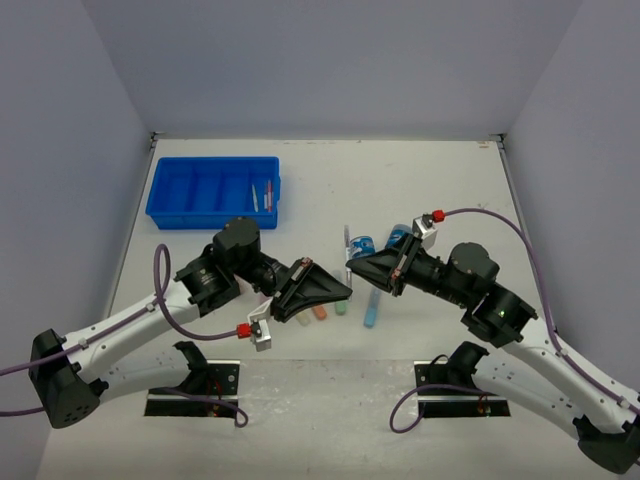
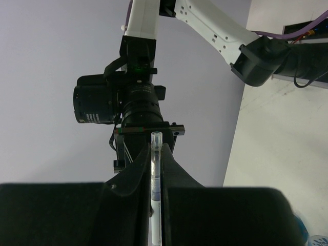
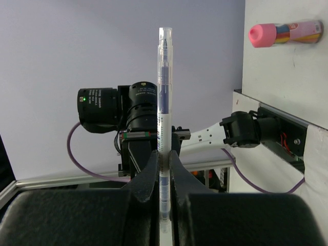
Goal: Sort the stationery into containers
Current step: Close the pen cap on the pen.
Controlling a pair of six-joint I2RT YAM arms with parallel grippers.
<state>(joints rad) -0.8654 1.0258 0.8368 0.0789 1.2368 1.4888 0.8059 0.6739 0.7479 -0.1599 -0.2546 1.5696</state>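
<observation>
Both arms meet over the middle of the table with one thin pen pinched between them. The right gripper is clamped on its barrel, and the left gripper is closed on it too (a handover, by the look of it). The pen is well apart from the blue tray, where two pens lie in the rightmost compartment. Next, I'd say, the left gripper must let go while the right keeps hold of the pen
</observation>
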